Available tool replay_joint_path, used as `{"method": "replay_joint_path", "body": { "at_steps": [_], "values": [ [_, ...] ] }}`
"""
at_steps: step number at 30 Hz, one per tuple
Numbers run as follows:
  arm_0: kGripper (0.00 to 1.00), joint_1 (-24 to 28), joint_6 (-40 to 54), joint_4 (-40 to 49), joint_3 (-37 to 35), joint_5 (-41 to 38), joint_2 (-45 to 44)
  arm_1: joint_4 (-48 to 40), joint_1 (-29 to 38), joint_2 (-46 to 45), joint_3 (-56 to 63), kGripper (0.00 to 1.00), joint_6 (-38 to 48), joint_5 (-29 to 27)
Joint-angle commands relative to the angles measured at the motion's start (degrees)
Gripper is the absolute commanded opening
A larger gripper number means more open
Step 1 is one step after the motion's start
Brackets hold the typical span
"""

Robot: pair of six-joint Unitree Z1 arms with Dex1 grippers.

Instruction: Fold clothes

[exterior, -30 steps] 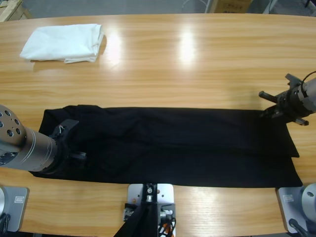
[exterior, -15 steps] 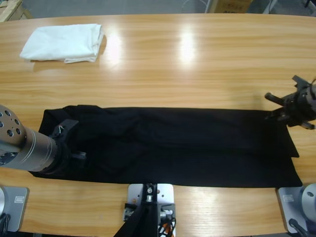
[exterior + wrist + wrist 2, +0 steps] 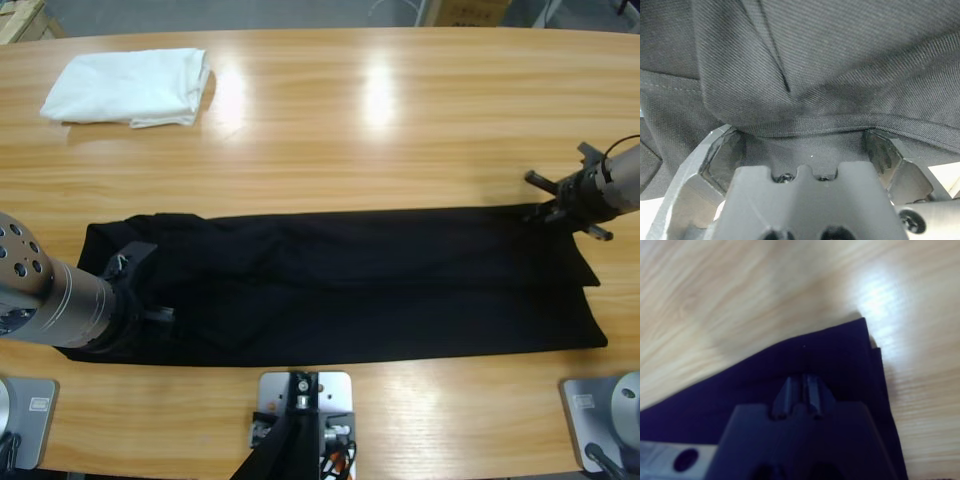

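The black trousers lie as a long, narrow strip across the near half of the table, with soft creases towards its left end. My left gripper (image 3: 150,287) rests on the trousers' left end. In the left wrist view the left gripper (image 3: 802,145) stands open, with a hemmed fold of the black trousers (image 3: 840,60) bunched between the spread jaws. My right gripper (image 3: 545,205) is at the strip's far right corner. In the right wrist view the right gripper (image 3: 800,382) is shut on the black trousers (image 3: 830,350), close to that pointed corner.
A white folded garment (image 3: 130,88) sits at the far left of the wooden table (image 3: 400,120). Bare wood (image 3: 740,290) stretches beyond the trousers' far edge. The trousers' near edge runs close to the table's front edge.
The right gripper swung out to the right, then came back onto the far right corner. The trousers' right end and near edge shifted away from the front edge. The left arm stayed still.
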Motion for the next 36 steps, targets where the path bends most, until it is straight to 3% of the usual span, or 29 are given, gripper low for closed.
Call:
{"method": "replay_joint_path", "body": {
  "at_steps": [1,2,3,8,11,12,14,16,18,19,31,36],
  "values": [
    [1.0,5.9,-1.3,0.9,2.0,0.6,-1.1,2.7,-1.5,-0.2,0.1,0.506,-4.1,5.4],
    [1.0,7.2,-1.3,0.9,1.2,0.6,-3.1,5.2,-1.5,-2.3,-1.6,0.858,-5.3,6.8],
    [1.0,8.5,-1.3,0.9,-0.1,0.5,-6.2,7.1,-1.3,-5.6,-2.9,0.987,-6.4,8.0],
    [0.996,11.7,0.2,0.8,-9.1,0.4,-16.5,13.0,1.2,-16.8,-4.5,0.998,-5.8,9.0],
    [0.984,12.3,2.9,0.8,-13.5,0.0,-11.7,14.2,1.9,-19.5,-4.4,0.977,-5.0,9.0],
    [0.984,12.3,7.6,0.8,-14.9,-1.3,-8.3,14.2,1.9,-19.9,-4.4,0.977,-4.9,9.0],
    [0.999,11.4,34.5,1.8,-19.3,-7.2,0.2,14.7,2.0,-20.0,-4.2,0.982,-4.9,9.0],
    [1.0,10.0,61.0,6.7,-21.1,-7.1,2.6,14.9,2.0,-20.4,-4.0,0.982,-4.9,8.8],
    [1.0,9.9,77.7,10.4,-20.7,-5.1,2.8,14.9,2.0,-20.2,-3.7,0.982,-5.0,8.5],
    [1.0,9.9,80.9,11.0,-20.4,-4.0,3.2,14.8,2.0,-19.9,-3.6,0.982,-5.0,8.5],
    [0.997,8.1,91.7,10.6,-22.6,0.7,17.0,14.2,2.0,-15.9,-4.0,0.982,-5.3,8.2],
    [0.996,15.2,90.7,9.7,-21.9,0.8,18.0,13.6,2.0,-13.6,-4.8,0.982,-5.5,8.0]
  ]
}}
